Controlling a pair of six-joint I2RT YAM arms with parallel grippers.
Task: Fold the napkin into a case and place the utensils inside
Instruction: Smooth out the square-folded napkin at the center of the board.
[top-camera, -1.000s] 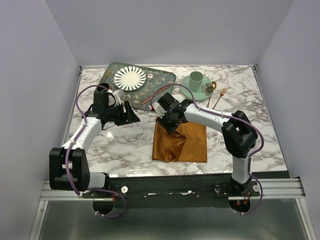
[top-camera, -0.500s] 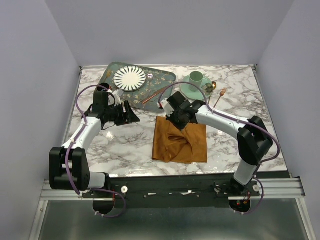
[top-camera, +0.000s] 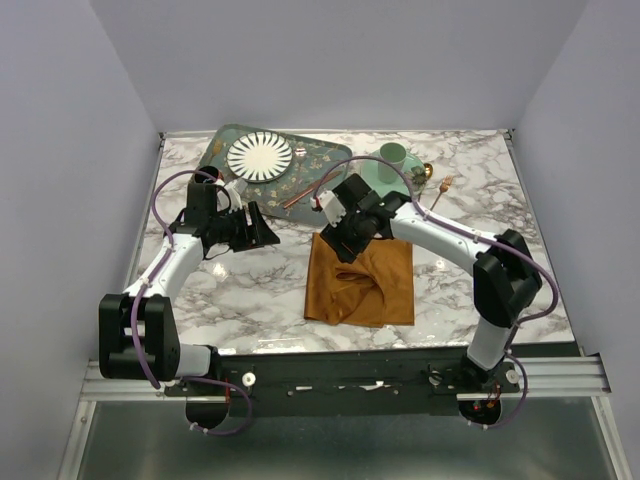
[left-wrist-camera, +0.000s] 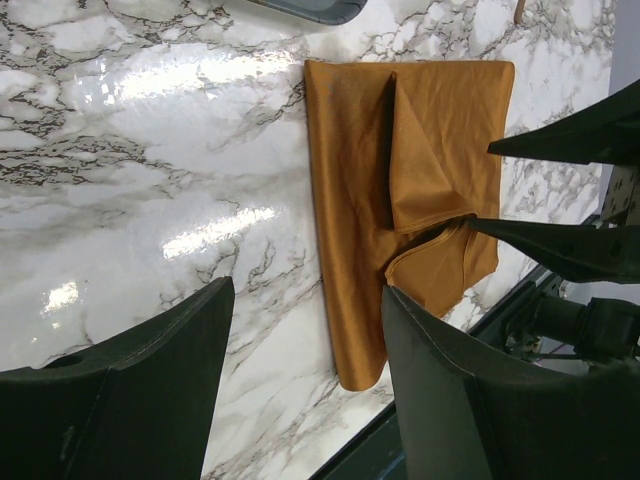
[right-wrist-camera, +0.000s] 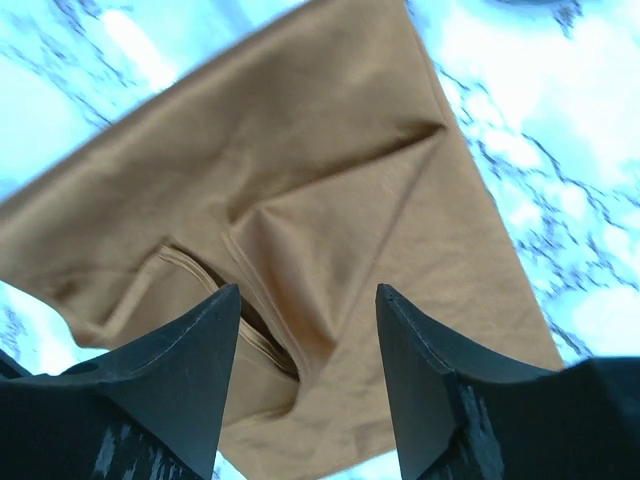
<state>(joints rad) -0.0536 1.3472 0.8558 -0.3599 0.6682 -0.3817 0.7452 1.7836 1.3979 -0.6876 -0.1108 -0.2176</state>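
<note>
Now, right end effector (top-camera: 338, 243) released, empty, over far-left corner of rumpled napkin (top-camera: 375, 285) — left end effector (top-camera: 263, 230) released too, above counter (top-camera: 250, 290).

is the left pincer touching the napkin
Apart. In the top view the left pincer hangs over the marble table, well left of the napkin. The left wrist view also shows table between them.

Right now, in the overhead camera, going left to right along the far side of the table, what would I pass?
Striped plate → copper knife-like piece → green cup → spoon → fork.
</note>
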